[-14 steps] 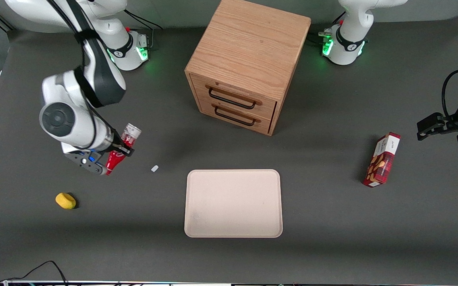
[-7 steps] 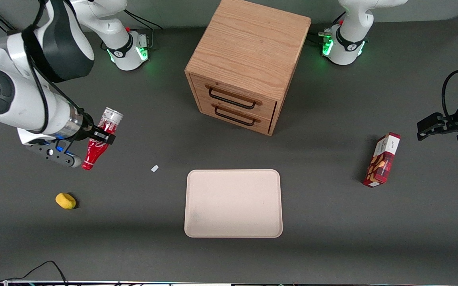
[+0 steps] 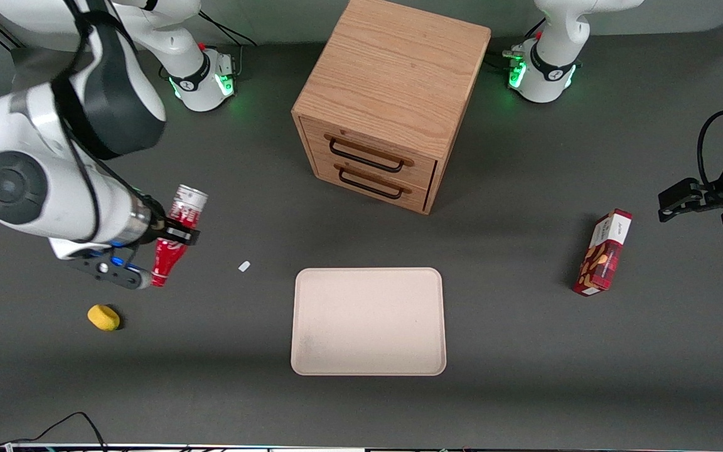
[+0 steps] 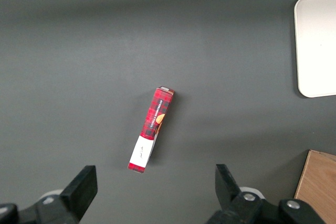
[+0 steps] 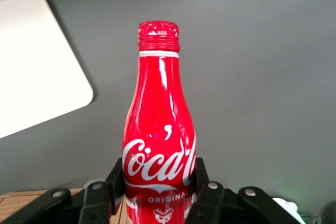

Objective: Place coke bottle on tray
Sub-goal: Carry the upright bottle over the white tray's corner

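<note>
Red and glossy, the coke bottle (image 3: 173, 235) hangs off the surface (image 3: 524, 351), clamped around its lower body by my hand (image 3: 170, 233) toward the working arm's end. I see it tilted, silvery base up and away from the front camera, capped neck pointing down and nearer to it. In the wrist view the black fingers (image 5: 207, 198) press both sides of the bottle (image 5: 159, 145) just under the white script, so the grip is firmly closed on it.

The cream tray (image 3: 368, 321) lies flat near the middle of the surface, well apart from the bottle, with nothing on it. Between bottle and tray I spot a small white scrap (image 3: 244, 266) on the dark mat. A yellow lump (image 3: 103, 317) sits nearer the front camera than my hand. The oak two-drawer cabinet (image 3: 391, 100) stands farther from the camera than the tray, its drawer fronts facing the tray. A red-and-white snack box (image 3: 603, 252) lies toward the parked arm's end.
</note>
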### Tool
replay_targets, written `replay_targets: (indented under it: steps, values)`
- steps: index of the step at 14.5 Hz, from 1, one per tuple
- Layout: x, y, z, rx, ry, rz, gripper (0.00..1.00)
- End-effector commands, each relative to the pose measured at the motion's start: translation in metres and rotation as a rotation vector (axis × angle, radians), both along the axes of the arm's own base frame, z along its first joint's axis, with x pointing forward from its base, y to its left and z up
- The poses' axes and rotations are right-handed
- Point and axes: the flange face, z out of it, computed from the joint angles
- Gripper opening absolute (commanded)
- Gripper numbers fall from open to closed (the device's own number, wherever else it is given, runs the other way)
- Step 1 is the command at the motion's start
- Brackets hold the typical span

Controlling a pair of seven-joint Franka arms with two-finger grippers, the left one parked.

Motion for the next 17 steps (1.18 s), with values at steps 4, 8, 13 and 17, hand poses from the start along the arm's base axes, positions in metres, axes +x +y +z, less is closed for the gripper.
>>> replay_targets:
  steps: [4,8,13,17]
  values:
    - [0.024,0.1,-0.052,0.028,-0.076,0.033,0.0]
    - [0.036,0.158,-0.134,0.06,-0.156,0.066,0.0]
    - [0.056,0.176,-0.222,0.077,-0.272,0.118,0.0]
    - [0.064,0.167,-0.246,0.091,-0.273,0.288,0.0]
